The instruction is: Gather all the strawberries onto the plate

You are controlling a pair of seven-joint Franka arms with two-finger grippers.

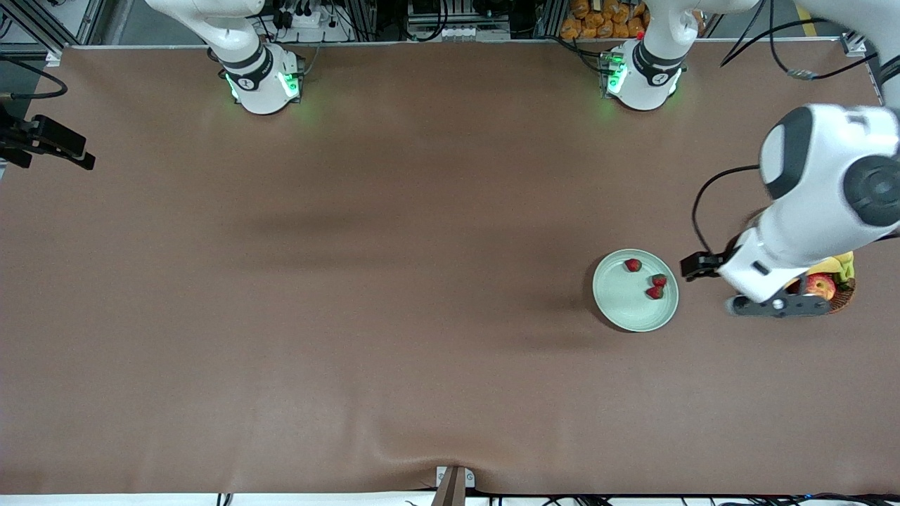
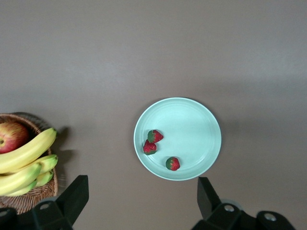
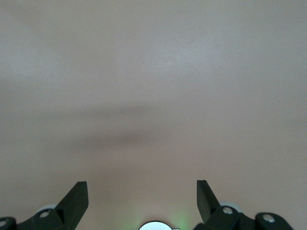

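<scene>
Strawberries, three tiny red w/ green caps (image 1: 654,292): all in round pale-mint plate (image 1: 615,299) | left gripper (image 2: 139,199) jaws apart, empty, over table between wicker basket (image 1: 844,299) and plate | right gripper (image 3: 141,199) jaws apart, waits over bare table | nothing left to fetch, judged.

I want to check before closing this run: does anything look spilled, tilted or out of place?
Nothing stands out. All three small red strawberries lie inside the round mint-green plate, none on the brown table.

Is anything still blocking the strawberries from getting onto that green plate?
Nothing visible does: all three strawberries already lie on the plate. The left gripper hangs open above the table beside the basket, holding nothing.
</scene>
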